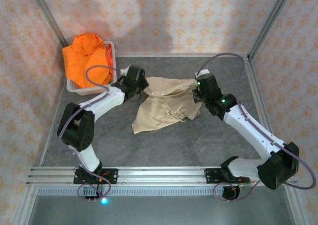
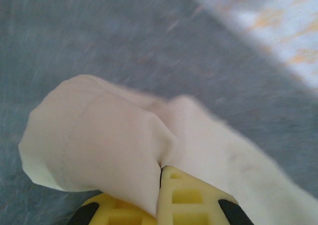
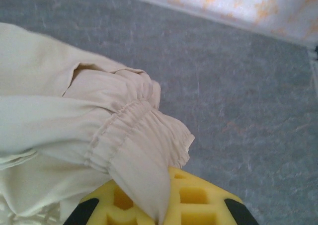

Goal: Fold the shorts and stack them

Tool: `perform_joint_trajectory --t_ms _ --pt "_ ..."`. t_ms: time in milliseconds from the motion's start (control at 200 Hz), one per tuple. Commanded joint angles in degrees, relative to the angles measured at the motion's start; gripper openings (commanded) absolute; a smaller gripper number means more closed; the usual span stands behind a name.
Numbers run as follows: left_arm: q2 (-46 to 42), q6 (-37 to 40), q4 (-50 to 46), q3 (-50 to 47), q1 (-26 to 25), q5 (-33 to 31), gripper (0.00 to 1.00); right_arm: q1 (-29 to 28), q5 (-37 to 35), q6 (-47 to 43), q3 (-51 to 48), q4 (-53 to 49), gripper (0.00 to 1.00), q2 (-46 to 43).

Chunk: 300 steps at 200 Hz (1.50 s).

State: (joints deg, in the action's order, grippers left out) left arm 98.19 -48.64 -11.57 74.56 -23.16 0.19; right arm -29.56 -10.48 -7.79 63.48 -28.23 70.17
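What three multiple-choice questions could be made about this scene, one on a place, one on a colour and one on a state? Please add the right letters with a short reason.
1. Where do the orange shorts lie?
A. in the basket at far left
B. flat at the middle
C. on the near rail

2. What colour are the fingers of the right claw?
A. red
B. white
C. yellow

3. What state is the left claw in?
A. open above the cloth
B. shut on the beige shorts
C. shut on nothing

Answers:
1. A, since the orange heap sits in the basket in the top view.
2. C, since the right wrist view shows them yellow.
3. B, since pale cloth is pinched between its fingers in the left wrist view.
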Motion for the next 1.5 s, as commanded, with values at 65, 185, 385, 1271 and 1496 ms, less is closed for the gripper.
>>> perform_joint_trajectory --t_ms 65,185,385,1271,1496 --pt "-4.2 11.1 -15.3 20.3 2.3 -4.4 0.0 0.9 -0.4 -3.9 11.3 0.6 0.0 0.8" --pt "-3.2 15.6 -23.1 35.0 2.7 -6.6 0.0 1.2 -1.0 -5.9 20.1 -1.7 0.0 2.2" --pt "-1.2 21.3 -33.5 57.9 2.7 -7.6 0.0 1.2 1.5 -7.1 30.6 -4.0 0.0 0.6" --pt "-3.4 31.3 -33.0 75.1 2.7 -10.2 0.0 -4.3 -5.0 -0.1 30.3 -10.9 0.0 -8.2" --pt "2.2 25.7 -25.6 53.4 2.6 -8.0 0.0 -0.9 -4.9 5.2 14.3 -8.9 0.0 -3.5"
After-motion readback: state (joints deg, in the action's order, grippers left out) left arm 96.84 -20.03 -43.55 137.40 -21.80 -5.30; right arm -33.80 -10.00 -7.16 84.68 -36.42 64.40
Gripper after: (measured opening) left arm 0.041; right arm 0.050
